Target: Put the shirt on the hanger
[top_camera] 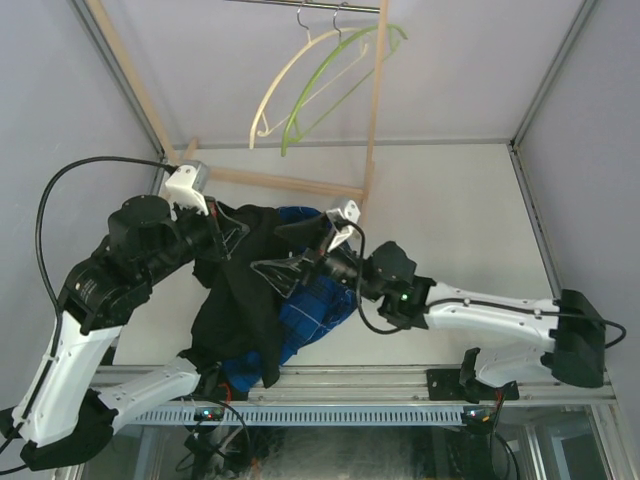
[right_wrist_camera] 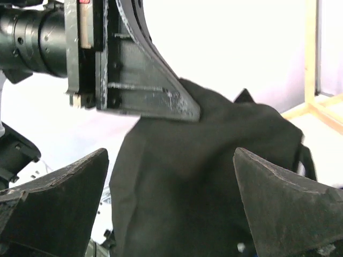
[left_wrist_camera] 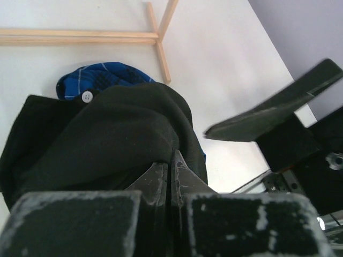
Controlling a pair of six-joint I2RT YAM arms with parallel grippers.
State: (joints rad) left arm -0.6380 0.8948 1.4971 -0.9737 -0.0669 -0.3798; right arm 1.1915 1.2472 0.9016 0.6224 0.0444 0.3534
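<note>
Beneath the shirt, blue plaid shirt mostly hidden, left gripper pinching shirt's top, right gripper spread wide facing it.

Legible text, overhead view: none.
Legible text, left wrist view: none.
Legible text, right wrist view: none.
Plain black cloth shirt: no print, tag or lettering can be made out.
Small pale round button on the blue plaid shirt: too small to tell any marking.
Blue plaid cloth shirt: only its pale woven check lines, no letters or numbers.
</note>
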